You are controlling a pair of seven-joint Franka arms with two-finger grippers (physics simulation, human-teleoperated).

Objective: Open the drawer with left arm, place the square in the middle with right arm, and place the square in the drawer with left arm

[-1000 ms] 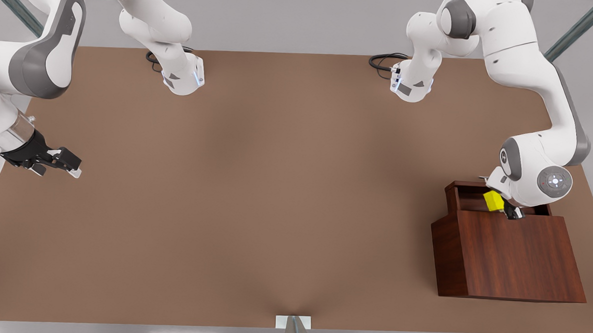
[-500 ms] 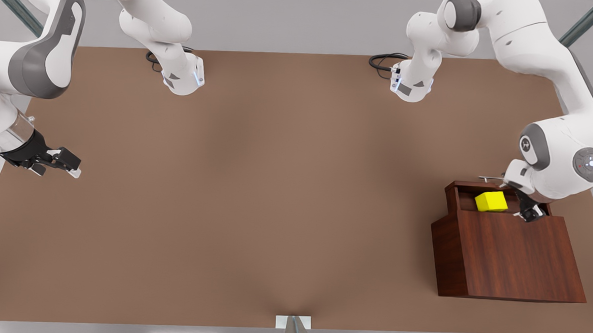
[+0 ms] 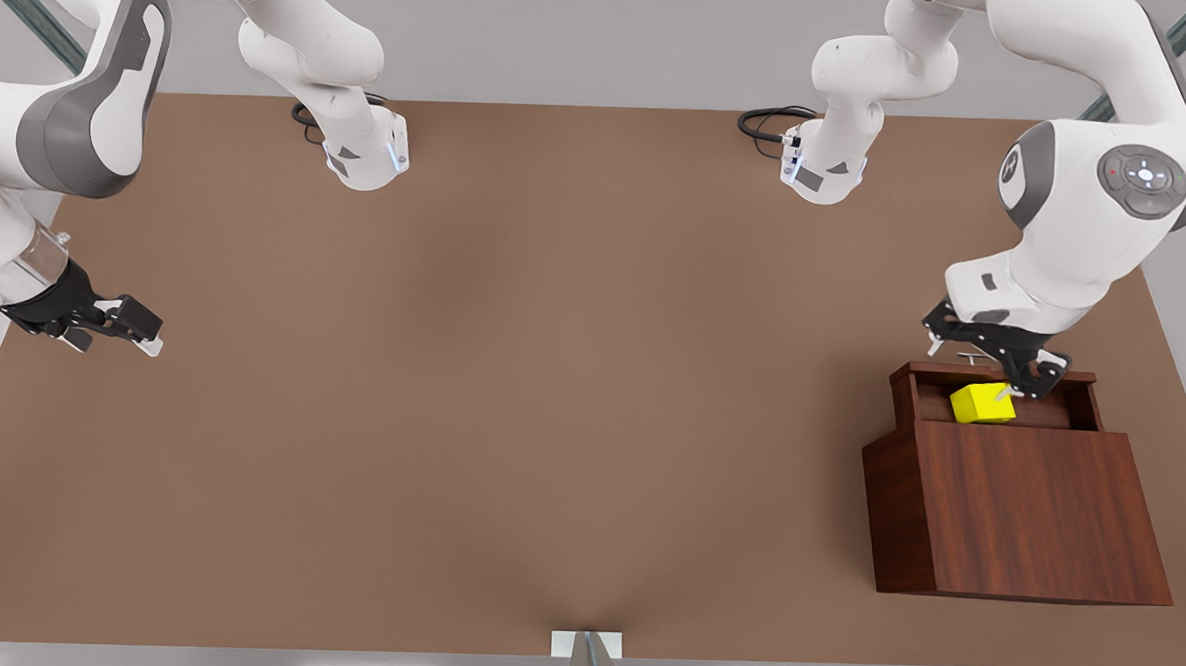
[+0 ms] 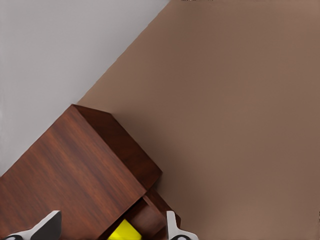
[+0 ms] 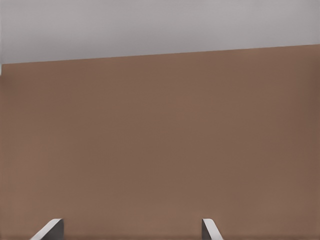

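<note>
Front view gives us two white jointed arms, one dark reddish-brown wooden cabinet (image 3: 1021, 512) at the brown tabletop's (image 3: 510, 389) right edge and one small bright yellow cube (image 3: 982, 403), which lies in the cabinet's pulled-out drawer (image 3: 1070, 406), a shallow tray whose thin silver handle is mostly hidden behind the arm. Above the cube we see the left gripper (image 3: 992, 362) with fingers spread, holding nothing, its fingertips showing at the bottom of the left wrist view. The right gripper (image 3: 123, 331) waits at the tabletop's left edge, its fingers parted in the right wrist view.
</note>
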